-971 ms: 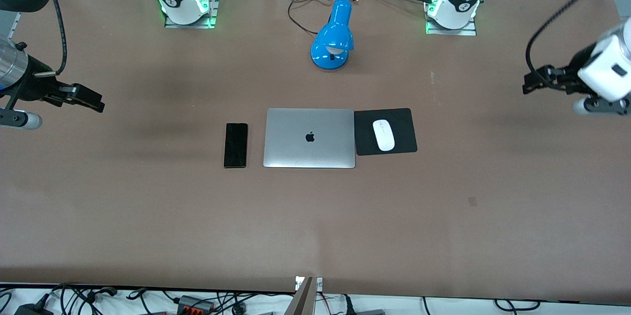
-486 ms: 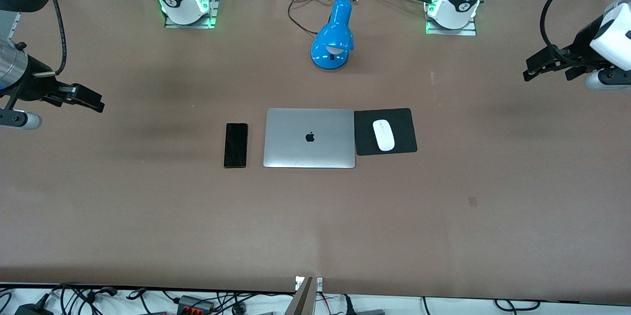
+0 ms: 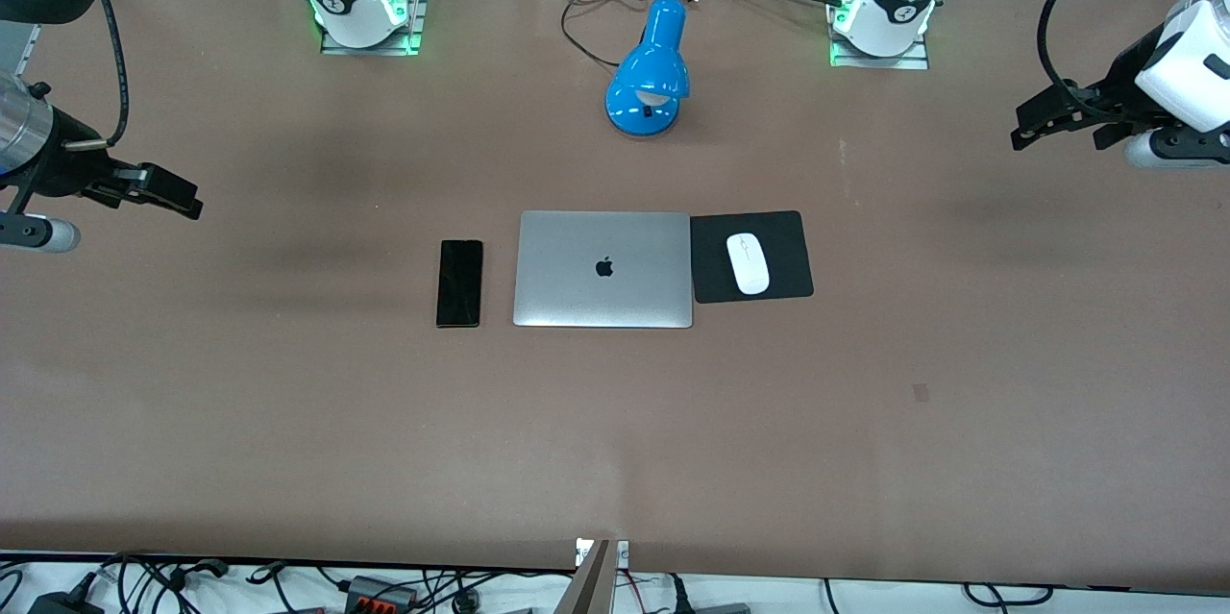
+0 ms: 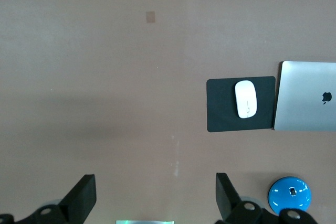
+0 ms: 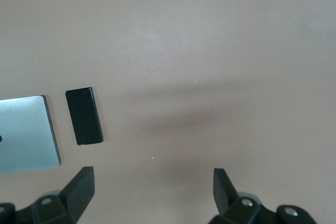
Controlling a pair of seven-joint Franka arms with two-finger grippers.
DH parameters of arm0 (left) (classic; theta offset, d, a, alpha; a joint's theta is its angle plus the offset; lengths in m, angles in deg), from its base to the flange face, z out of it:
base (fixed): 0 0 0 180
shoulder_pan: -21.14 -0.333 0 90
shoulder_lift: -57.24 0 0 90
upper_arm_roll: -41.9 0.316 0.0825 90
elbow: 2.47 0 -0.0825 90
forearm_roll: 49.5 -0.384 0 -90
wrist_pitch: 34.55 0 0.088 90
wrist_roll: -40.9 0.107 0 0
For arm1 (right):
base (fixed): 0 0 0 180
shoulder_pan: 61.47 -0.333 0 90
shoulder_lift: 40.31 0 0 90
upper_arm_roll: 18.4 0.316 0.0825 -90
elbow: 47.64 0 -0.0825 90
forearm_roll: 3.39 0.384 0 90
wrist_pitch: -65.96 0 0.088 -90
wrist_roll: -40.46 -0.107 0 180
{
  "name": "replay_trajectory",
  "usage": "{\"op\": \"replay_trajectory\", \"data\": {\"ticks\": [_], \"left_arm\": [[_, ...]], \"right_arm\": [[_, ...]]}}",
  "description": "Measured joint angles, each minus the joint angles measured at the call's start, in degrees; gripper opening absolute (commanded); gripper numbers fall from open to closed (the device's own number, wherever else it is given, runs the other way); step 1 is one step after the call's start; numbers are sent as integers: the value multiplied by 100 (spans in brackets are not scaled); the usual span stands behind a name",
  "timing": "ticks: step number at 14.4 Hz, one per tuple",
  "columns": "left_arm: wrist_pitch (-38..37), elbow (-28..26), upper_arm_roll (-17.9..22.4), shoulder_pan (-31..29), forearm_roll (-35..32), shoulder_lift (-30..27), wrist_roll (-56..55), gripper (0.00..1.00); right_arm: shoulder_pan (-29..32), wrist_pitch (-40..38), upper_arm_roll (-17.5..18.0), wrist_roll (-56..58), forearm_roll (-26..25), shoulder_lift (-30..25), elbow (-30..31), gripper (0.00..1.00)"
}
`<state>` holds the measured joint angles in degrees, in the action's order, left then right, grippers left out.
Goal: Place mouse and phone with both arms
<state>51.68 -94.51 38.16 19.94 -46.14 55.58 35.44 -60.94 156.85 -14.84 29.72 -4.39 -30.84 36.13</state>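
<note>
a: state the position of the task items.

b: the mouse (image 3: pixel 748 262) lies on a black mat (image 3: pixel 791 257), lengthwise toward the arm bases. the mat touches the edge of the closed laptop (image 3: pixel 602 269) on the side toward the left arm's end of the table (image 3: pixel 615 441). the phone (image 3: pixel 459 282) lies flat on the table just beside the laptop, on the side toward the right arm's end, with a narrow gap between them. phone, laptop and mat form one row at mid-table.

a: state of the left hand?

b: the left hand (image 3: pixel 1036 122) is up in the air over bare table at the left arm's end, well apart from the mouse. fingers spread wide, nothing between them. the left wrist view shows both fingers (image 4: pixel 81 199) with bare table in the gap, and the mouse and mat farther off.

a: state of the right hand?

b: the right hand (image 3: pixel 178 196) is up in the air over bare table at the right arm's end, well apart from the phone. fingers spread wide, holding nothing. the right wrist view shows the phone and one edge of the laptop past the fingers (image 5: pixel 79 187).

a: other items?

b: a blue lamp (image 3: pixel 651 66) stands on the table farther from the front camera than the laptop, between the two arm bases. its black cord (image 3: pixel 588 4) lies coiled on the table near it, unplugged.
</note>
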Motion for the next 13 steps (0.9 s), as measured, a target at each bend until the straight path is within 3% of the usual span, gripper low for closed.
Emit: {"op": "replay_trajectory", "data": {"ticks": [9,13], "left_arm": [[-137,266,94,-120,0,23,21,100],[-135,482,39,-53,0,372,24,100]], "right_arm": [[9,0,0,0,0,0,0,100],[16,0,-2,0,0,0,0,100]]}}
